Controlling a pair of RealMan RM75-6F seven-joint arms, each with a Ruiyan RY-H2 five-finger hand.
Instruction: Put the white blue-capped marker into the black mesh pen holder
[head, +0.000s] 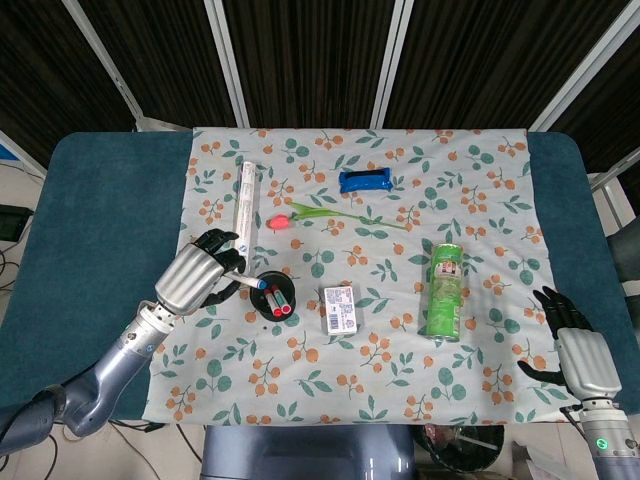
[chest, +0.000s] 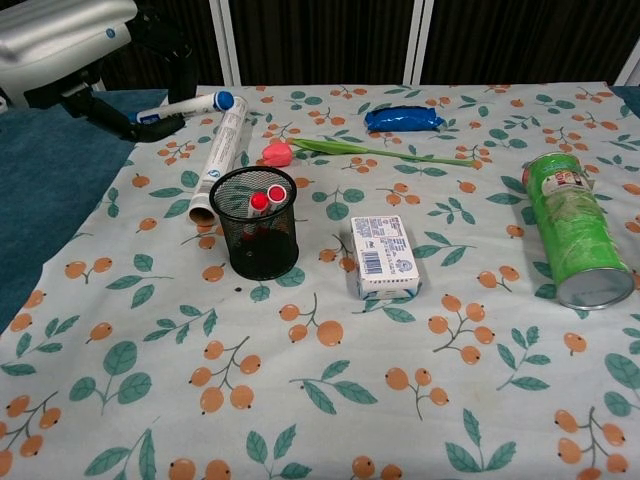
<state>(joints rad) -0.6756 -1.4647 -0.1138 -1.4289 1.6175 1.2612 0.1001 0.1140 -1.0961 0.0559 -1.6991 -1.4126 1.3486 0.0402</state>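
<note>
My left hand (head: 198, 275) (chest: 95, 55) grips the white blue-capped marker (head: 248, 283) (chest: 185, 108) near its tail, holding it roughly level in the air. Its blue cap points right, reaching the left rim of the black mesh pen holder (head: 273, 297) (chest: 257, 235). The holder stands upright on the floral cloth and has two red-capped pens in it. My right hand (head: 578, 352) hovers with fingers apart at the table's front right corner, holding nothing; the chest view does not show it.
A long white tube (head: 244, 210) (chest: 217, 155) lies behind the holder. A pink tulip (head: 330, 214), a blue packet (head: 366, 180), a small white box (head: 339, 309) and a green can (head: 444, 291) lying on its side are spread over the cloth.
</note>
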